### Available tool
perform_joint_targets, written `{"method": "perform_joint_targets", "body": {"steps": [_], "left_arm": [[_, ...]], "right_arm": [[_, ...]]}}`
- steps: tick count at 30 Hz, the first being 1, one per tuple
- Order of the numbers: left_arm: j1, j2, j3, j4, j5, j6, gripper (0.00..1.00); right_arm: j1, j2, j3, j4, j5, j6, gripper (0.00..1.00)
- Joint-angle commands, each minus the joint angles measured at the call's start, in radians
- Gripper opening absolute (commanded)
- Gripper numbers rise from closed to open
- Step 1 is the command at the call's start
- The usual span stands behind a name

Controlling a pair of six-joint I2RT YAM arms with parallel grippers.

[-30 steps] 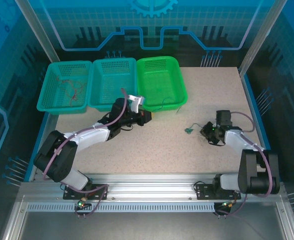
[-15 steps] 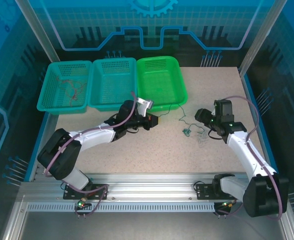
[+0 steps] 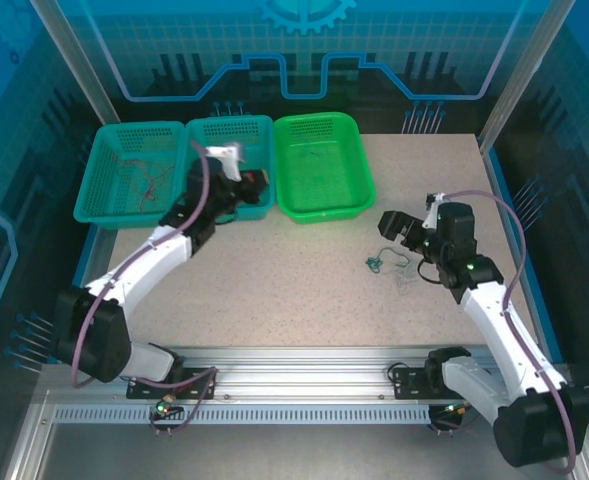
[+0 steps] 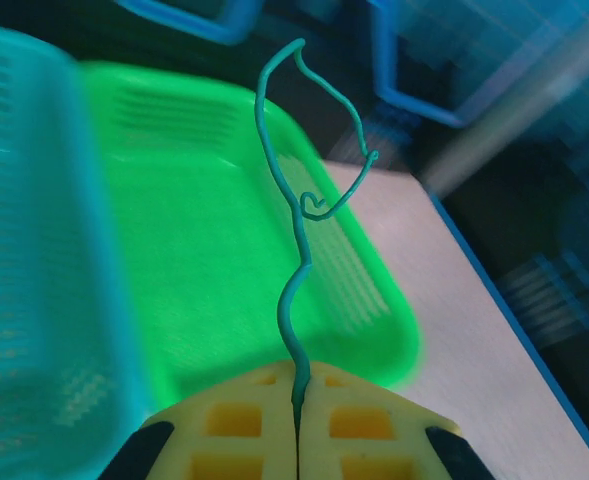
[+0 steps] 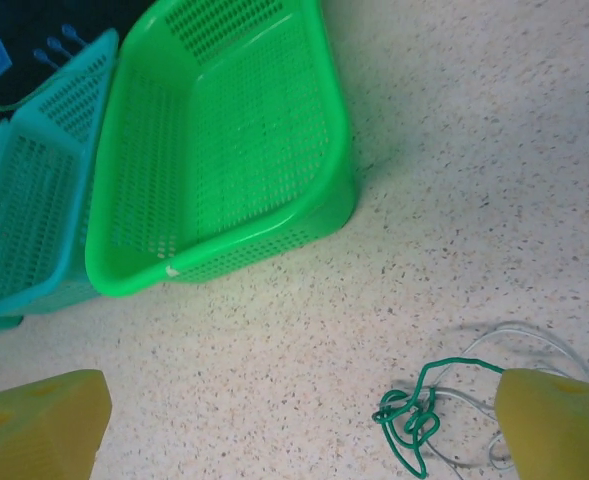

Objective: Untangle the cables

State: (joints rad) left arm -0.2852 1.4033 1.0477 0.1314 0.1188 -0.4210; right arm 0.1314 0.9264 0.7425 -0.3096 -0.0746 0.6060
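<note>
My left gripper [image 4: 296,402] is shut on one thin dark green cable [image 4: 292,290], which stands up from the closed yellow pads and curls above the bright green basket [image 4: 204,260]. From above, that gripper [image 3: 257,187] hangs over the right end of the middle teal basket [image 3: 214,140]. A small tangle of green cable [image 5: 410,424] with pale thin wires [image 5: 519,338] lies on the speckled table [image 3: 304,280]. My right gripper [image 5: 299,430] stands open over the table, its right finger [image 5: 559,420] beside the tangle [image 3: 377,262], with nothing between the fingers.
Three baskets stand in a row at the back: a left teal basket [image 3: 104,205] with red wires [image 3: 150,181] in it, the middle teal one and the bright green basket [image 3: 324,205]. Blue enclosure walls and metal posts ring the table.
The left arm swung back and left from in front of the green basket to over the middle teal basket, carrying the green cable. The right gripper opened and drew back from the tangle.
</note>
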Motion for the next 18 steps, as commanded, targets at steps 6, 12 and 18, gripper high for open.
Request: {"method": "perform_joint_targets", "body": {"steps": [6,12,18], "left_arm": [[0.279,0.1,0.099,-0.117,-0.043,-0.056,0.0],[0.368,0.309,0.266,-0.136,0.018,-0.062,0.0],[0.37,0.437,0.412,-0.157,0.124,-0.077,0.35]], "right_arm": [[-0.122,-0.028,-0.089,-0.018,-0.054,0.098,1.0],[-0.147,-0.015,-0.058,-0.074,-0.076,0.096,1.0],[-0.15,-0.034,-0.059,-0.097,-0.069,0.096,1.0]]}}
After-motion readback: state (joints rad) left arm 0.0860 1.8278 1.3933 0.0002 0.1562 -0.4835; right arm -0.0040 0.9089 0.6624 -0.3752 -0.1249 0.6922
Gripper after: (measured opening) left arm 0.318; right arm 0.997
